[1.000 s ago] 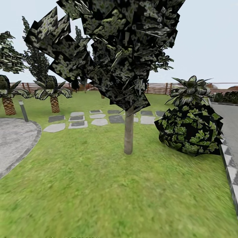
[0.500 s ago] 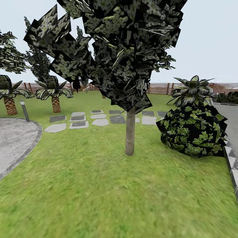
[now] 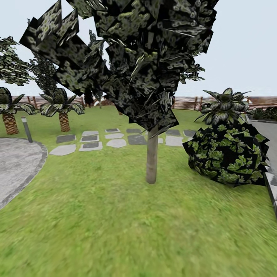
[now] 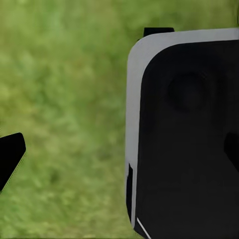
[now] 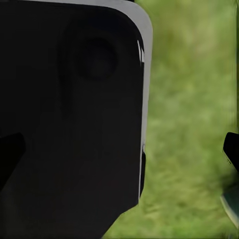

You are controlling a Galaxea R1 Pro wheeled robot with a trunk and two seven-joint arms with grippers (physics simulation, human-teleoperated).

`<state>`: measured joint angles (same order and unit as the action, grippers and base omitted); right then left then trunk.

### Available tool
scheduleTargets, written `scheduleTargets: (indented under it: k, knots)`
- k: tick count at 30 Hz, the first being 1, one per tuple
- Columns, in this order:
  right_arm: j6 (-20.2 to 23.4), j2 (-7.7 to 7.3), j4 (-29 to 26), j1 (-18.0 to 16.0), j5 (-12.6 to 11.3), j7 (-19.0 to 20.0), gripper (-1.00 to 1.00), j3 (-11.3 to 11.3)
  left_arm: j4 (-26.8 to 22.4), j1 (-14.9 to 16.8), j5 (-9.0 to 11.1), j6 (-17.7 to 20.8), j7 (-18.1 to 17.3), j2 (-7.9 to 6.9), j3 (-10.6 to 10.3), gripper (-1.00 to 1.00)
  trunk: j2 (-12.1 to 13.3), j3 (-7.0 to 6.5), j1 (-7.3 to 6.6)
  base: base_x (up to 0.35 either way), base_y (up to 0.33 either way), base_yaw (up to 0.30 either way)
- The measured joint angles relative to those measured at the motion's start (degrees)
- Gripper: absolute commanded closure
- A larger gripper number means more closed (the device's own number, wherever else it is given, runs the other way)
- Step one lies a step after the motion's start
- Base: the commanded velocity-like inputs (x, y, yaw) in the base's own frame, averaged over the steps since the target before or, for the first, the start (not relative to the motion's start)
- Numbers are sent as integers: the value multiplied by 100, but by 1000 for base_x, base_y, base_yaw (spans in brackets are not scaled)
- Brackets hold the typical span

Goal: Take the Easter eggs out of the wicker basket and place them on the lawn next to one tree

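The head view looks across the lawn [image 3: 127, 227] of the garden, with the tree [image 3: 151, 157] standing near the middle of the picture. Its straight grey-brown trunk rises from the grass into a broad, dark canopy of flat leaves. To the right of the trunk, apart from it, sits a round leafy bush [image 3: 227, 154] with a spiky-leaved plant [image 3: 225, 104] behind it. Behind the tree a patch of grey stepping stones [image 3: 92, 140] lies in the grass. At the left edge a curved grey paved area [image 3: 17, 165] meets the lawn, with a short dark lamp post [image 3: 27, 129] beside it. Two small palms [image 3: 61, 109] stand further back on the left, and a brown slatted fence [image 3: 188, 102] runs along the far side. A paved strip with a checkered kerb [image 3: 272, 188] borders the lawn on the right.

In the left wrist view a large black panel with a grey rim [image 4: 186, 134] belonging to the robot covers much of the picture, with blurred grass beside it and a dark tip [image 4: 10, 157] at the edge. The right wrist view shows a similar black panel [image 5: 74, 119] over grass.

How far either pincer is open, or whether it holds anything, cannot be told. The tree stands ahead of the robot on the lawn; how it lies relative to the pincers cannot be judged.
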<state>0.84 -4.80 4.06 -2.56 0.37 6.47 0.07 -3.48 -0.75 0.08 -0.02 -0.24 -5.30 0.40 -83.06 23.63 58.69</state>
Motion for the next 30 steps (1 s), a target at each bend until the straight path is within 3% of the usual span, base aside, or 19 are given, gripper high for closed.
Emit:
scheduleTargets:
  k: [9,30]
  knots:
    - [-9,-1,-20,0,-13,-16,-100,-9,0,0,0,-5,0,3,-8,-100,0,0,1,299,0,79]
    - [-4,-1,-28,0,-13,-16,-100,1,-1,0,0,-14,0,3,-16,-100,1,0,4,8,0,259]
